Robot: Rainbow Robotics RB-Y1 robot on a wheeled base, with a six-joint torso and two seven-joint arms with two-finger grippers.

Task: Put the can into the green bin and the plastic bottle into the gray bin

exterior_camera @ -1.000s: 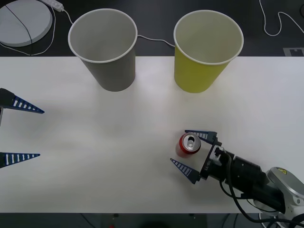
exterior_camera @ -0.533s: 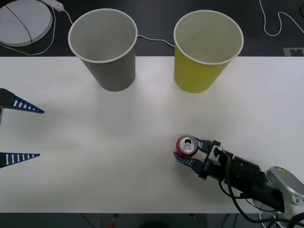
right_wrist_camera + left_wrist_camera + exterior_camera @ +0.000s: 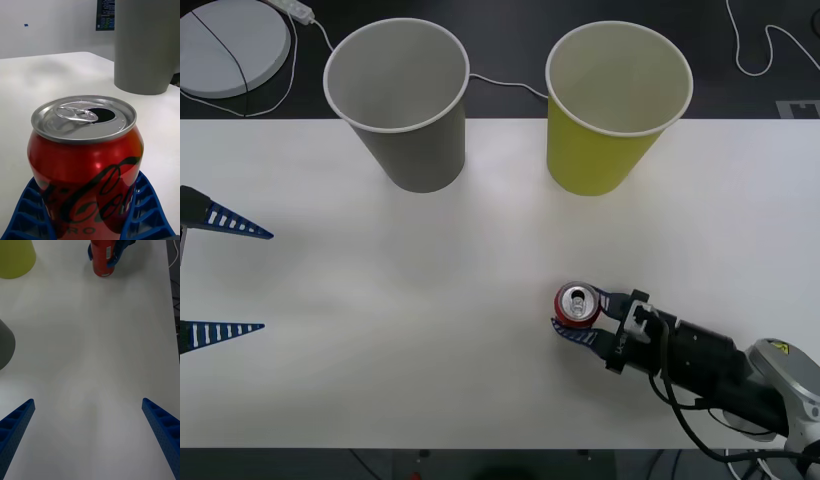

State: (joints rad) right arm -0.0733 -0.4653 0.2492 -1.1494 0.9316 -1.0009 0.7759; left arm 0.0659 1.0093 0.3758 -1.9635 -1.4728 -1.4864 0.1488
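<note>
— Where's the can?

— I see the can (image 3: 578,305) upright on the white table (image 3: 430,330), near side, right of centre, its pull tab opened. My right gripper (image 3: 584,316) has its blue fingers (image 3: 144,210) clamped against the can's two sides.

— And the bins?

— The green bin (image 3: 616,108) stands at the far edge, the gray bin (image 3: 401,102) to its left.

— Left arm?

— My left gripper (image 3: 222,276) sits at the left edge, fingers wide apart, holding nothing.
</note>
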